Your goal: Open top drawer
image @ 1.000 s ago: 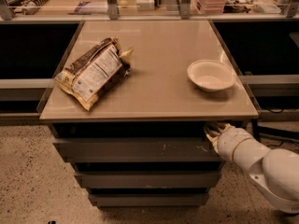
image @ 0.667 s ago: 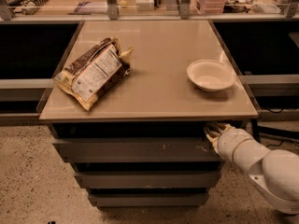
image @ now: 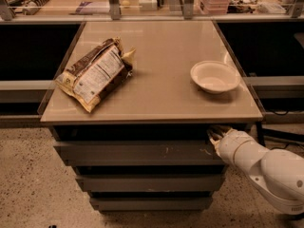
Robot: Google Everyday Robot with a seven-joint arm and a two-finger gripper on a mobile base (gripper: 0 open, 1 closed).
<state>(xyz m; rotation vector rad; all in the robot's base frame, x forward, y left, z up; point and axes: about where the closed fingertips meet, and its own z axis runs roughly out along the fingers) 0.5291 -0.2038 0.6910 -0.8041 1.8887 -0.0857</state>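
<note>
The top drawer (image: pixel 133 152) is the widest grey front of three, just under the tabletop, with small pale scratches right of centre. It stands slightly out from the cabinet. My gripper (image: pixel 214 134) sits at the drawer's upper right corner, in the dark gap under the tabletop. Its white wrist and arm (image: pixel 256 163) come in from the lower right.
A crumpled chip bag (image: pixel 95 73) lies on the left of the tabletop (image: pixel 161 103) and a white bowl (image: pixel 214 77) on the right. Two narrower grey drawers (image: pixel 149 183) sit below. Dark side shelves flank the cabinet; a cluttered counter runs behind.
</note>
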